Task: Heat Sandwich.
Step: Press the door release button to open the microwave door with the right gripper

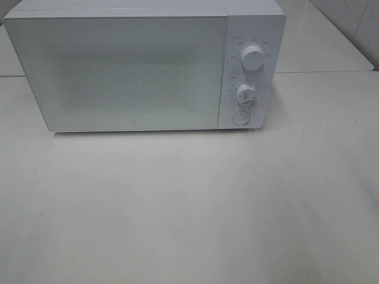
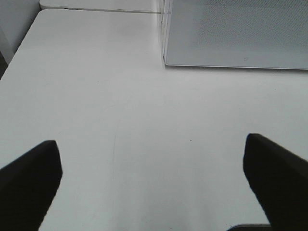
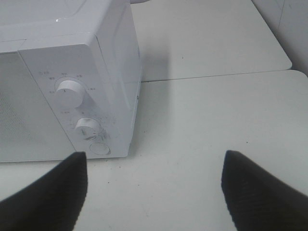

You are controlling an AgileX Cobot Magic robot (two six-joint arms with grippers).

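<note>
White microwave oven (image 1: 118, 71) stands with its door (image 1: 112, 74) closed at the back of the pale surface (image 1: 189, 207); two round knobs (image 1: 253, 58) and a button (image 1: 240, 117) sit on its right panel. The left end effector (image 2: 150, 142) and right end effector (image 3: 154, 155) both hang released, dark fingers (image 2: 29, 178) spread wide above the surface, grasping nothing; where the sandwich is cannot be told.

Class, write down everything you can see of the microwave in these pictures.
The microwave is a white, boxy oven, seemingly plastic or painted metal, standing upright on the white table. Its wide door, with a speckled mesh window, is shut. To the right of the door, a control panel carries an upper knob, a lower knob and a round button beneath them, with faint markings around the knobs. Only the table touches it.
</note>
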